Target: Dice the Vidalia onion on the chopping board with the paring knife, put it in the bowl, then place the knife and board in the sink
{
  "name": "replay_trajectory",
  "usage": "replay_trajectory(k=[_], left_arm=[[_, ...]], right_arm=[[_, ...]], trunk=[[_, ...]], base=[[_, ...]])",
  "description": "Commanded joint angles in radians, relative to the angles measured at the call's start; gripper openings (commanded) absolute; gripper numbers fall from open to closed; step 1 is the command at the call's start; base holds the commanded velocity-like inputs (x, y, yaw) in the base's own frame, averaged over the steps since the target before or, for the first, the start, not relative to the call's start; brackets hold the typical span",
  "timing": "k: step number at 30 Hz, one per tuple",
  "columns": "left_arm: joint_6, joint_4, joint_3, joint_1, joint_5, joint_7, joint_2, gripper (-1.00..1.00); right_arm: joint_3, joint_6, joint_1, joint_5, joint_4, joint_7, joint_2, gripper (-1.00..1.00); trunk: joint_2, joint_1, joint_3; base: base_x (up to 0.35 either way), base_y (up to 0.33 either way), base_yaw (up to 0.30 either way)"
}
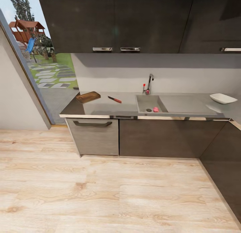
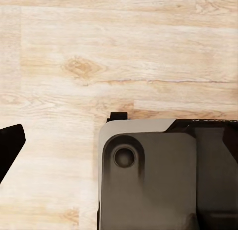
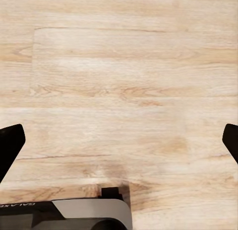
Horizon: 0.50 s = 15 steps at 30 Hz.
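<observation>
The pinkish Vidalia onion [image 1: 156,109] lies in the steel sink [image 1: 142,100], beside the dark drain. On the grey countertop [image 1: 100,109] left of the sink rest the red-handled paring knife [image 1: 114,99] and, farther left, the brown chopping board [image 1: 88,97]. At the far right of the counter stands the white bowl [image 1: 223,98]. In the right wrist view my right gripper [image 3: 119,140] hangs over the wood floor, fingers wide apart and empty. My left gripper [image 2: 119,140] points at the floor too, both dark fingertips [image 2: 10,145] showing, set wide.
Dark wall cabinets [image 1: 134,21] hang over the counter, with dark cabinet fronts [image 1: 167,139] and a grey drawer unit [image 1: 95,135] below. A glass door [image 1: 43,68] to a garden is on the left. Light wood floor [image 1: 100,192] lies between me and the counter. My base [image 2: 163,175] shows below the left wrist.
</observation>
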Motion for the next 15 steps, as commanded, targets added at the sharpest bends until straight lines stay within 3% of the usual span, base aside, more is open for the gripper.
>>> replay_trajectory(k=[1,15], left_arm=[[-0.001,-0.001,0.001,0.0,0.001,0.0,0.0,1.0],[-0.002,0.0,0.001,0.0,0.001,0.0,0.0,1.0]], right_arm=[[0.001,-0.001,0.0,0.001,-0.001,-0.004,0.0,1.0],[0.001,-0.001,0.0,0.001,-0.001,-0.004,-0.001,1.0]], trunk=[[-0.002,0.001,-0.001],[-0.002,0.001,-0.001]], base=[[0.0,0.0,0.0],[0.0,0.0,0.0]])
